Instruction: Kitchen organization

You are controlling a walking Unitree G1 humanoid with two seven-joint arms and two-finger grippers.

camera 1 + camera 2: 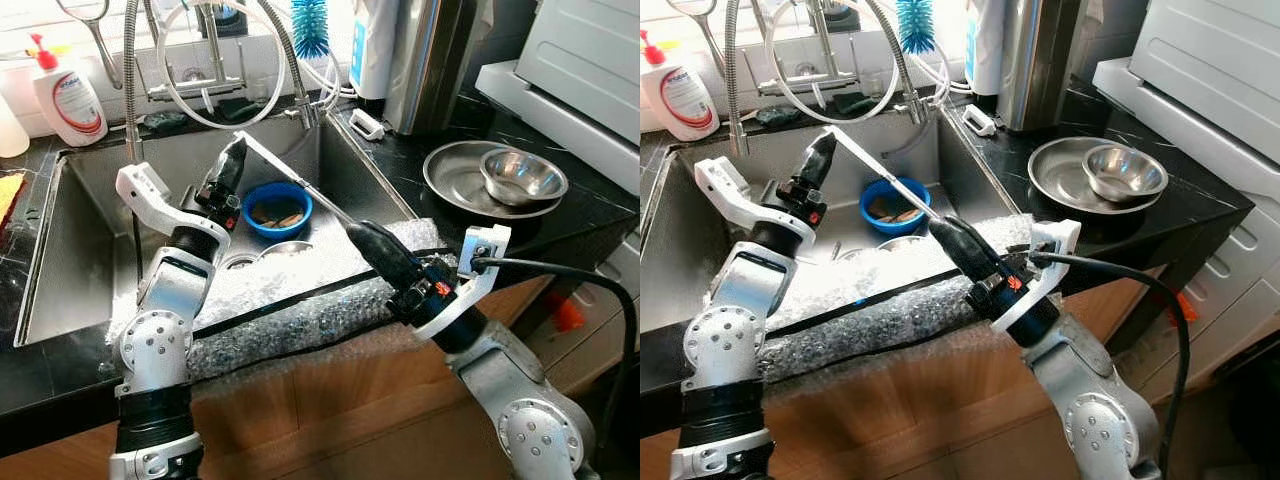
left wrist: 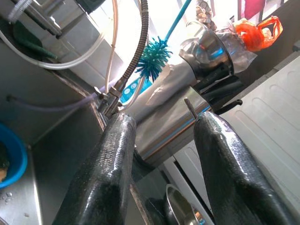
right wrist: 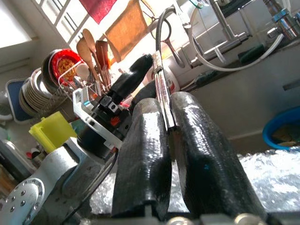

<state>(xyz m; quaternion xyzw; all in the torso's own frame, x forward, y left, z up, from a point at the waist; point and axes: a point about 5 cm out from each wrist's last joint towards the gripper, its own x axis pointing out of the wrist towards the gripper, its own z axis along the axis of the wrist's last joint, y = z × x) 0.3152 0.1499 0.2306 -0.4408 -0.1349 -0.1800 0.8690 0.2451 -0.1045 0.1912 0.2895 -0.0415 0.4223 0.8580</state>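
My right gripper (image 1: 372, 240), at the lower centre of the head view, is clenched on one end of a long, thin metal utensil (image 1: 295, 178), of what kind I cannot tell. The utensil runs up and to the left over the steel sink (image 1: 70, 235), above the blue plastic bowl (image 1: 277, 208) with some food remains. Its far end is near the tips of my left gripper (image 1: 232, 158), whose fingers (image 2: 105, 173) are spread apart and grasp nothing.

I judge the utensil to be stiff, light and rather slippery, because it is narrow polished metal and the sink area looks wet. My fingers hold only its end, so it can pivot. A hold nearer to its middle seems safer.
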